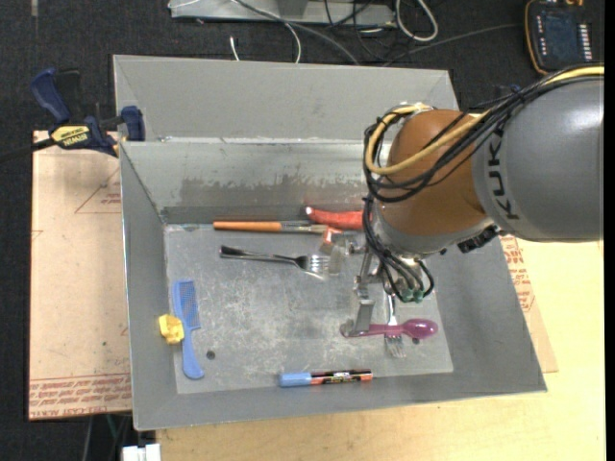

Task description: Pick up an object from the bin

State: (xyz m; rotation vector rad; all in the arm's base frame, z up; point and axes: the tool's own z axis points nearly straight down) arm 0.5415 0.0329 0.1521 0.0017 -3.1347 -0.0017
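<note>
Bin (144,257): grey metal, sloping walls, flat scuffed floor with a few loose things spread wide apart.
Arm (548,152): grey, reaches in from the right; ends in an orange cover (432,176) wrapped in yellow and black cables, above the bin's right half.
Pincer (377,336): hangs below the orange cover, low over the floor on the right side of the bin; spread, with one finger (362,305) coming down at the spoon's handle and the other farther back, toward the back wall.
Spoon (415,330): purple plastic, lies flat on the floor at right, handle pointing left, bowl pointing right; sits under the pincer, handle at the near finger's tip, not lifted.
Fork (269,255): black handle, metal tines, lies left of the pincer near the middle of the floor, tines pointing right.
Brush (255,226): orange handle, lies along the foot of the back wall, above the fork.
Red thing (336,217): lies at the back wall just right of the brush, partly hidden by the arm's cover; kind unclear.
Comb (188,327): blue, lies lengthwise near the left wall.
Yellow piece (171,329): small, touches the comb's left edge.
Marker (325,378): blue, black and red, lies along the front edge of the floor, well apart from the pincer.
</note>
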